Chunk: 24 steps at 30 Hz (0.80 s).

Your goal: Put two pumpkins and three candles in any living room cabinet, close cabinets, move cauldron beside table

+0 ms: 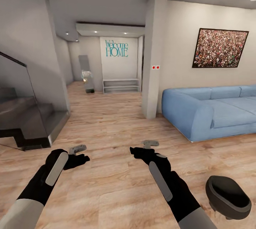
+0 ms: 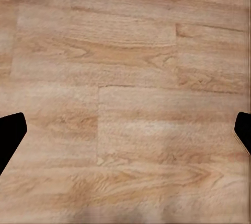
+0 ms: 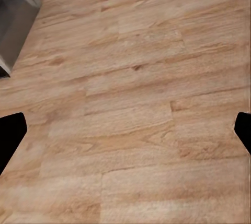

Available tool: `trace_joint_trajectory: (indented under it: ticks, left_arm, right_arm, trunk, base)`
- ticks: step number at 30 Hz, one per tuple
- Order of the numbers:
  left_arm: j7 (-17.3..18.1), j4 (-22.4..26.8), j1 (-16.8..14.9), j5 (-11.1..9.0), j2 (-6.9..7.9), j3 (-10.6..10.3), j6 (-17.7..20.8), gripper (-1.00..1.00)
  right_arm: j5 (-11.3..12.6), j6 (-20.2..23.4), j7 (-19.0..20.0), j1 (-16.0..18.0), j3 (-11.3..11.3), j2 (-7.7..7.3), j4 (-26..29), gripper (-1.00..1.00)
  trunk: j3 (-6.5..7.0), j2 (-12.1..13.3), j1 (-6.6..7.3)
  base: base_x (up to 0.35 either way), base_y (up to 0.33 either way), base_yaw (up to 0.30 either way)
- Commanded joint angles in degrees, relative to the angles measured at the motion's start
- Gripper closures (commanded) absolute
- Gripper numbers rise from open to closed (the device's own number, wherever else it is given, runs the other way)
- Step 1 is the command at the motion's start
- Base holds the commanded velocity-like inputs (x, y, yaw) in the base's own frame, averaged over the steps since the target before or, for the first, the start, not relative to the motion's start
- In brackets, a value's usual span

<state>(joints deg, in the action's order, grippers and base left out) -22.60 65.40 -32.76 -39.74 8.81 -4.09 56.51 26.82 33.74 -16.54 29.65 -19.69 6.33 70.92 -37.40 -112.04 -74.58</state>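
The cauldron, a squat black pot, sits on the wooden floor just off the robot's right forearm, well short of the blue sofa behind it. I can see no coffee table beside it, so as far as I can judge that part of the job is not done.

Both arms reach forward over bare planks. The left gripper and the right gripper are each empty. In each wrist view the two dark fingertips stand wide apart at opposite sides with only floor between them, so the jaws are spread.

Farther out are a grey pillar, a staircase and a hallway with a "Welcome HOME" sign. With nothing carried, the robot looks to be in transit; whether any pumpkin or candle is stowed I cannot tell.
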Motion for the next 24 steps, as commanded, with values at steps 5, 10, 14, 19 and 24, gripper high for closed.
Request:
trace_joint_trajectory:
  ticks: [5, 10, 14, 19, 24]
  left_arm:
    - [-0.6, 0.1, 0.0, -0.6, 0.07, -0.1, 0.1, -1.00]
    - [-0.6, 0.1, 0.0, -0.6, 0.12, -0.1, 0.1, -1.00]
    - [-0.6, 0.1, 0.0, -0.6, 0.15, -0.1, 0.1, -1.00]
    - [-0.6, 0.1, 0.0, -0.6, 0.16, -0.1, 0.1, -1.00]
    - [-0.6, 0.1, 0.0, -0.6, 0.16, -0.1, 0.1, -1.00]
  right_arm:
    - [0.6, 0.1, -0.5, 0.1, 0.0, 0.00, 0.0, -1.00]
    - [0.8, 0.2, -0.5, 0.1, 0.0, 0.02, -0.7, -1.00]
    - [0.8, 0.5, -0.5, 0.1, 0.1, 0.00, -1.0, -1.00]
    - [0.9, 0.6, -0.5, 0.1, 0.1, 0.00, -1.0, -1.00]
    - [0.9, 0.7, -0.5, 0.1, 0.2, 0.02, -1.1, -1.00]
  trunk:
    - [-0.07, 0.0, -0.03]
    - [-0.10, 0.0, -0.03]
    - [-0.27, 0.0, -0.03]
    - [-0.55, 0.0, -0.03]
    - [-0.85, 0.0, -0.03]
  base:
    - [0.324, 0.047, -0.294]
    - [0.278, 0.189, -0.288]
    - [0.266, 0.219, -0.247]
    - [0.256, 0.227, -0.228]
    - [0.232, 0.235, -0.223]
